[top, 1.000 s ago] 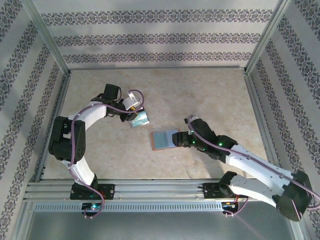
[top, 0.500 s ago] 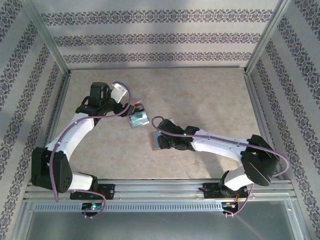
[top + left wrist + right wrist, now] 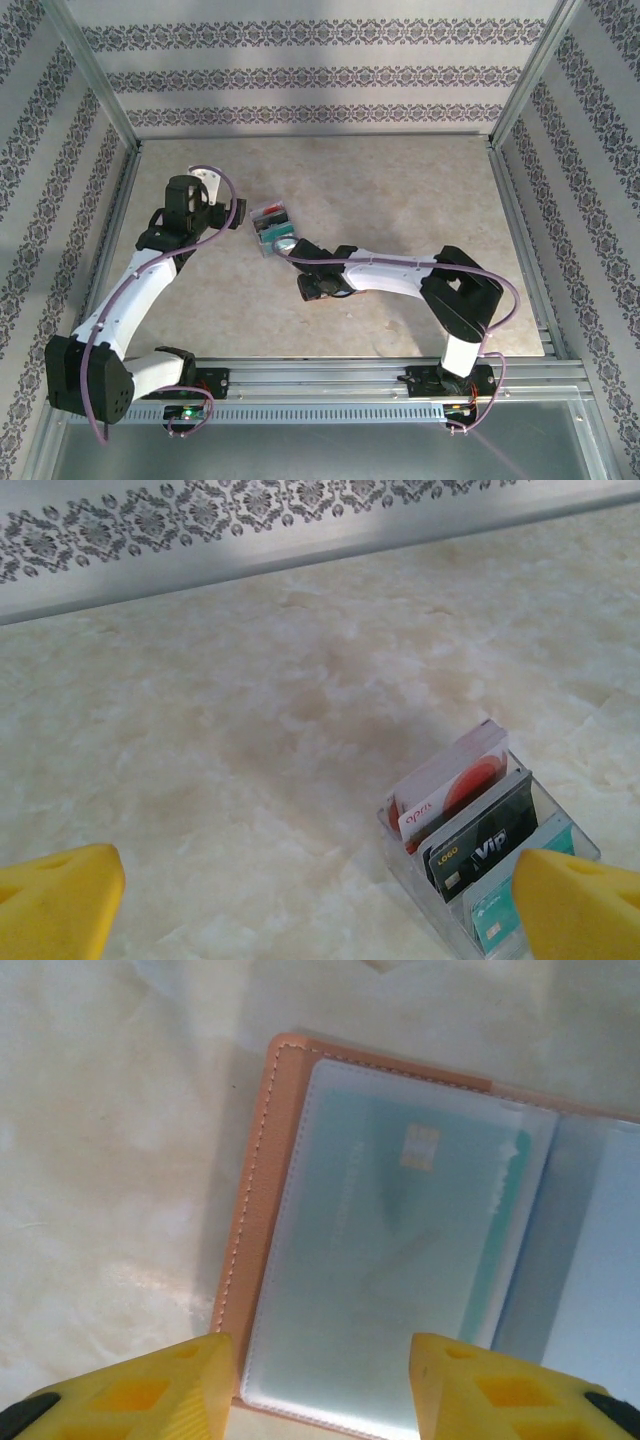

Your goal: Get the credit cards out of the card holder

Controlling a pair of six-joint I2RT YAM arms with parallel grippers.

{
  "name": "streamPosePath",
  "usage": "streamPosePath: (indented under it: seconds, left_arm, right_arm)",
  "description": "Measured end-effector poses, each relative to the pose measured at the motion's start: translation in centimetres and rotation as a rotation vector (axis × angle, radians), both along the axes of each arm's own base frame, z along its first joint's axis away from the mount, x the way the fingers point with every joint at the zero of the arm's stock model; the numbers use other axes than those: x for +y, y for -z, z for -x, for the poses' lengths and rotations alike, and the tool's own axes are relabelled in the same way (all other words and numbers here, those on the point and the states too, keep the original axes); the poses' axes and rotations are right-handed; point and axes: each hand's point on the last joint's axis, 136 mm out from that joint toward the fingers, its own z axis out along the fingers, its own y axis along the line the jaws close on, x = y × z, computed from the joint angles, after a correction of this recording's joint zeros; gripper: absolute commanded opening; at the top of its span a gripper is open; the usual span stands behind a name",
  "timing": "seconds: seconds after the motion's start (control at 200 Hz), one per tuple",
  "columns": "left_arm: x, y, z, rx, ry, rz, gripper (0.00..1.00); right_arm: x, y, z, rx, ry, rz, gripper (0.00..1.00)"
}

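Note:
The card holder [image 3: 252, 1210], a brown leather wallet, lies open flat on the table. A teal credit card [image 3: 400, 1230] sits inside its clear sleeve. My right gripper [image 3: 320, 1385] hovers open just above it, one yellow finger over the leather edge and the other over the sleeve's far side. From above, the right gripper [image 3: 312, 285] covers the wallet. More credit cards [image 3: 470, 815], red-and-white, dark and teal, stand in a clear rack [image 3: 272, 228]. My left gripper [image 3: 318, 905] is wide open with nothing in it, just left of the rack [image 3: 400, 852], also seen from above [image 3: 225, 205].
The metal frame rail [image 3: 310, 130] and patterned walls close in the marble-look table [image 3: 400, 190] at the back and sides. The right arm's long white link [image 3: 390, 272] stretches across the table's middle toward the wallet.
My left gripper has opened and drawn back to the left, leaving the teal card in the rack. The right arm has swung left over the wallet and its jaws have narrowed somewhat.

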Motion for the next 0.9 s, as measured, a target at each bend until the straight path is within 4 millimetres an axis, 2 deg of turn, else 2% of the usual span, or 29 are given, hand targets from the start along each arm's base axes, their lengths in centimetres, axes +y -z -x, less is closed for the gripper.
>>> streamPosePath:
  seconds: [0.175, 0.4, 0.575, 0.764, 0.899]
  left_arm:
    - [0.1, -0.3, 0.1, -0.005, -0.011, 0.017, 0.99]
    - [0.0, -0.3, 0.1, -0.006, -0.016, 0.032, 0.99]
    - [0.0, -0.8, 0.4, -0.019, -0.017, 0.037, 0.99]
    - [0.1, -1.6, 0.8, -0.035, -0.025, 0.054, 1.0]
    - [0.1, -2.2, 1.3, -0.049, -0.029, 0.067, 1.0]
  right_arm:
    - [-0.6, 1.2, 0.2, 0.017, -0.001, 0.048, 0.52]
    - [-0.6, 1.3, 0.0, 0.011, -0.001, 0.057, 0.47]
    - [-0.6, 1.4, -0.1, 0.006, -0.005, 0.062, 0.3]
    - [-0.8, 1.3, -0.4, -0.008, 0.005, 0.071, 0.16]
    - [-1.0, 1.1, -0.7, -0.027, 0.012, 0.079, 0.14]
